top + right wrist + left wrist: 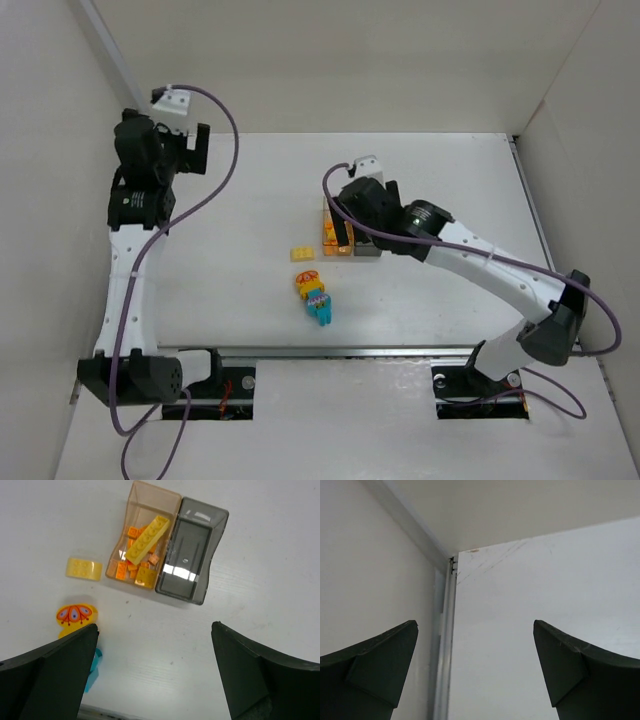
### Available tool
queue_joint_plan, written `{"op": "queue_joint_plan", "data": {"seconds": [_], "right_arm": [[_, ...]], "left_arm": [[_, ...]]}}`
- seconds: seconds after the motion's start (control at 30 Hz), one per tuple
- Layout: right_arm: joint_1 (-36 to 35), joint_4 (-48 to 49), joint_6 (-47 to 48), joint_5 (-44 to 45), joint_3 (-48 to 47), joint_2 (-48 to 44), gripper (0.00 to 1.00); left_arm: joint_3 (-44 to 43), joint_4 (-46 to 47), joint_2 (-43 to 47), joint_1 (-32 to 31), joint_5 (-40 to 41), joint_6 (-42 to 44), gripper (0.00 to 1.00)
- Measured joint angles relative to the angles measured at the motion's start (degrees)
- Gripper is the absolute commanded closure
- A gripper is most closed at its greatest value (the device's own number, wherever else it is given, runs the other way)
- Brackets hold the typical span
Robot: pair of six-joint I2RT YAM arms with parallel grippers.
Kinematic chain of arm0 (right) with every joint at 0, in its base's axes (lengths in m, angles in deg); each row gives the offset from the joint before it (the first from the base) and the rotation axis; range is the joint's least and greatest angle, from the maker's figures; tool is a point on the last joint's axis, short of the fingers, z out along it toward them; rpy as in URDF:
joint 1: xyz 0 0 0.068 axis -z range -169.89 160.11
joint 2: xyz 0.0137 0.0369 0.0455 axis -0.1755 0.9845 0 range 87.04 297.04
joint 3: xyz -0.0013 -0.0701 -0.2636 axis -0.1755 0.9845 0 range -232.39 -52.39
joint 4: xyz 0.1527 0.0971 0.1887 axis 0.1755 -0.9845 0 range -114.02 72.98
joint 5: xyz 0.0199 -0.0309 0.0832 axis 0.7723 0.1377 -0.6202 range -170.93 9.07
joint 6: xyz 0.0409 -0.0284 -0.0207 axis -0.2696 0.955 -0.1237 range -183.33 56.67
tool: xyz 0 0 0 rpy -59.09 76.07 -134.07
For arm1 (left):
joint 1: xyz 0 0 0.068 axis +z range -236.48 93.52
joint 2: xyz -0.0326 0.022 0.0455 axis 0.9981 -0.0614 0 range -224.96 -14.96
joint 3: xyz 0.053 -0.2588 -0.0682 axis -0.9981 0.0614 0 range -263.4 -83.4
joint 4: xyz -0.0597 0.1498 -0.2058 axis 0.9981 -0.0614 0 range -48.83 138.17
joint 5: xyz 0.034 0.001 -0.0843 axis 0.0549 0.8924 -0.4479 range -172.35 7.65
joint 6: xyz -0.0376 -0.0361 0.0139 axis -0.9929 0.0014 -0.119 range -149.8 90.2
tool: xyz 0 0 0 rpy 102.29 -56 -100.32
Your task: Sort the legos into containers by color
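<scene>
Overhead, we see right fingers (345, 230) over the containers (340, 246), loose legos (315, 295) on the bench (230, 260) beside them, left fingers (198, 150) near the far-left corner, left wrist, fingers wide, right wrist, fingers wide, holding nothing, amber box (150, 505) carrying orange and yellow legos, a teal piece (96, 660), we think, behind one finger.

Two boxes stand joined: one amber box (155, 495) and one grey box (187, 550). The amber one holds two yellow bricks, a long brick (147, 539) and a square brick (145, 576), plus small orange pieces (121, 570) too crowded to count. Loose on the table (250, 630) lie one pale yellow brick (84, 568), one patterned yellow piece (75, 615) and one teal piece (322, 312).
</scene>
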Motion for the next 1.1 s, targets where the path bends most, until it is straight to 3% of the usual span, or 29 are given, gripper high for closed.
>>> {"op": "queue_joint_plan", "data": {"seconds": [0.07, 0.17, 0.2, 0.23, 0.3, 0.43, 0.53, 0.67, 0.83, 1.1], "right_arm": [[-0.9, 0.81, -0.9, -1.01, 4.09, -3.08, 0.05], [-3.98, 1.64, -2.78, -3.26, 9.75, -4.7, 0.25], [-5.27, 1.86, -3.43, -4.26, 10.97, -4.15, 0.35], [-6.58, 2.43, -4.07, -5.33, 12.04, -3.21, 0.38], [-8.35, 3.48, -5.07, -8.07, 13.49, -0.85, 0.38], [-9.51, 5.64, -6.1, -12.48, 13.92, 4.83, 0.14], [-9.49, 5.09, -5.44, -13.49, 9.86, 9.86, 0.09], [-9.38, 5.62, -1.14, -13.16, -3.54, 18.6, 0.06], [-9.31, 7.61, 12.83, -12.35, -17.68, 28.41, 0.05], [-6.14, 5.75, 31.41, -17.68, -22.05, 40.17, 0.05]], "left_arm": [[1.31, 0.55, 3.39, 1.16, -0.09, -6.16, 0.0], [6.01, 0.46, 9.44, 1.62, -0.7, -12.94, 0.0], [7.61, 0.02, 11.1, 1.62, -0.85, -15.37, 0.0], [8.76, -0.9, 12.31, 1.57, -1.16, -17.53, 0.0], [10.67, -2.4, 13.55, 1.57, -2.16, -20.57, 0.0], [16.72, -3.21, 15.17, 1.62, -4.98, -22.4, 0.09], [22.71, -3.89, 17.38, 1.57, -3.87, -22.93, 0.09], [27.02, -4.72, 18.71, 1.6, 1.84, -24.44, 0.08], [29.33, -4.72, 20.11, 1.77, 9.44, -25.86, 0.08], [29.49, -3.82, 20.59, 3.28, 18.58, -26.49, 0.08]]}}
